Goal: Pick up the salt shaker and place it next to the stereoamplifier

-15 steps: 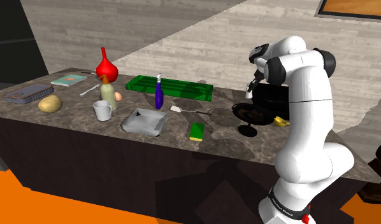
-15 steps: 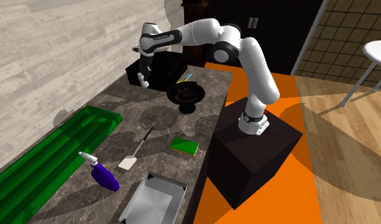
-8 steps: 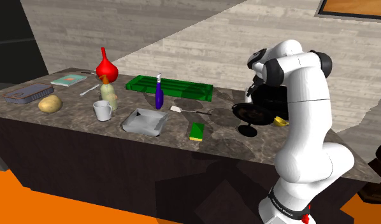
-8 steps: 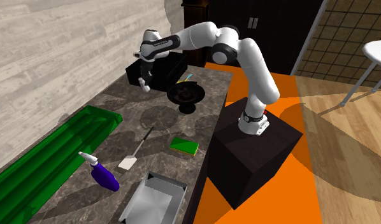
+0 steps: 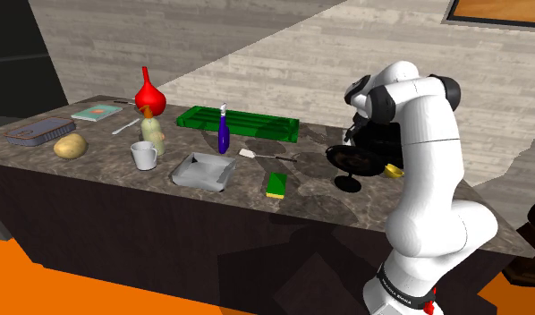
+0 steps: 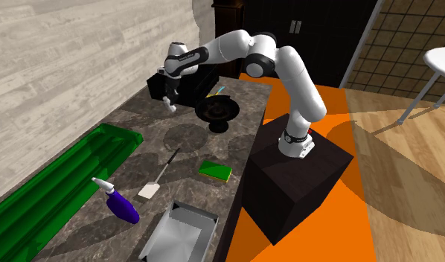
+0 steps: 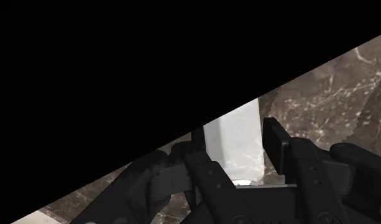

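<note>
White salt shaker is pinched in the gripper, just beside the black stereoamplifier, so I'd say only the set-down is left.

Shoulder view: stereoamplifier mostly hidden bhd arm.

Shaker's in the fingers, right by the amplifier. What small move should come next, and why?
Probably lower it straight down onto the marble counter: the fingers clasp the white salt shaker, which hangs close beside the black stereo amplifier, seemingly just above the surface.
</note>
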Available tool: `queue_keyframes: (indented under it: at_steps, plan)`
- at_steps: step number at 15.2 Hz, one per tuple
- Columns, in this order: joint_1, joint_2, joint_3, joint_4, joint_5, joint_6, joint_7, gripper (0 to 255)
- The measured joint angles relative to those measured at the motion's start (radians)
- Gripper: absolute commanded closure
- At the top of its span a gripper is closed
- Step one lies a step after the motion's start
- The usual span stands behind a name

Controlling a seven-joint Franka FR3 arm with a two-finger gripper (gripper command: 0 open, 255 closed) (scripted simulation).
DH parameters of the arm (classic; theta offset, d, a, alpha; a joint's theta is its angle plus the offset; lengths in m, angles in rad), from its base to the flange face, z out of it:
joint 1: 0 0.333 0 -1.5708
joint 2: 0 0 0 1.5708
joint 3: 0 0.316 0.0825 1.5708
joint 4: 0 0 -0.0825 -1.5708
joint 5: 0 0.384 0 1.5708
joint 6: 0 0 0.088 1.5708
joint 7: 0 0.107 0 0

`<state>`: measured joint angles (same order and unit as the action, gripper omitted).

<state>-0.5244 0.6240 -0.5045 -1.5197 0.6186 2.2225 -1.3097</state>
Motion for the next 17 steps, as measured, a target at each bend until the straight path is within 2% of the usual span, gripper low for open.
queue_keyframes:
  at_steps: [5,6,12,17]
  plan:
    - [-0.001,0.003,0.001,-0.001,0.002,0.004,-0.002,255]
    - [-0.001,0.003,0.001,-0.001,0.002,0.004,-0.002,0]
    - [-0.001,0.003,0.001,-0.001,0.002,0.004,-0.002,0]
    - [0.011,-0.069,-0.028,-0.007,-0.037,-0.056,0.017,0]
